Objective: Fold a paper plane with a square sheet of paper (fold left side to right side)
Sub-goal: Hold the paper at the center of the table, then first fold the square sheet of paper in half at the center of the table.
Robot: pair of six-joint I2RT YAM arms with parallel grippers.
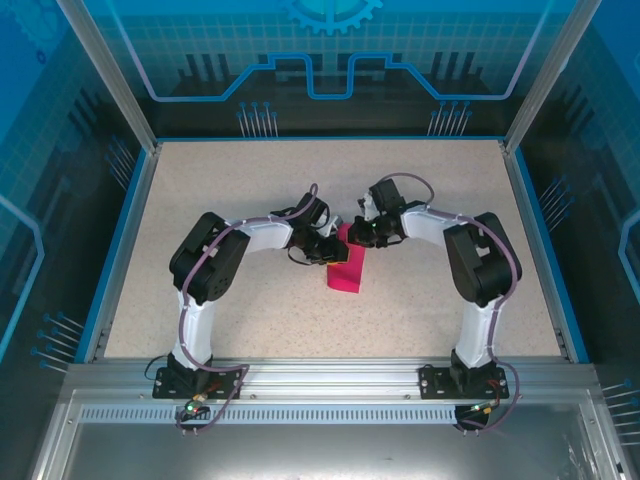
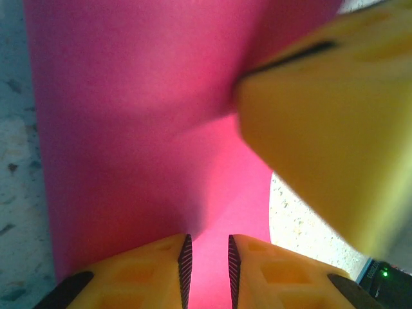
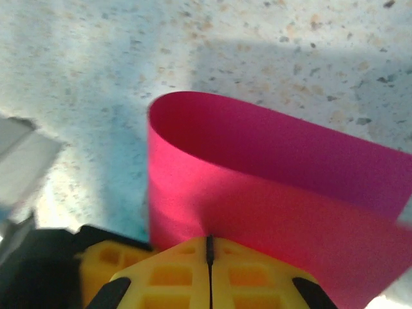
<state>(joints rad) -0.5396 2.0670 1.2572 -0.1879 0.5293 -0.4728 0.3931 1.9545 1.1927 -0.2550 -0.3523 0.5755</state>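
The square sheet of paper (image 1: 347,272) is magenta-pink and lies bent over on itself mid-table, between the two wrists. In the right wrist view the paper (image 3: 270,193) curls in a soft loop, its rounded bend at the left. My right gripper (image 3: 209,241) is shut, its tips at the paper's upper face, at the sheet's far end in the top view (image 1: 360,236). My left gripper (image 2: 207,257) stands open with a narrow gap, right over the paper (image 2: 129,129) at its far left (image 1: 325,248). A yellow right fingertip (image 2: 335,129) looms close in the left wrist view.
The speckled beige table (image 1: 230,200) is bounded by a blue rim (image 1: 120,230) and transparent walls. An aluminium rail (image 1: 330,375) carries both arm bases at the near edge. The two wrists nearly touch above the paper's far end.
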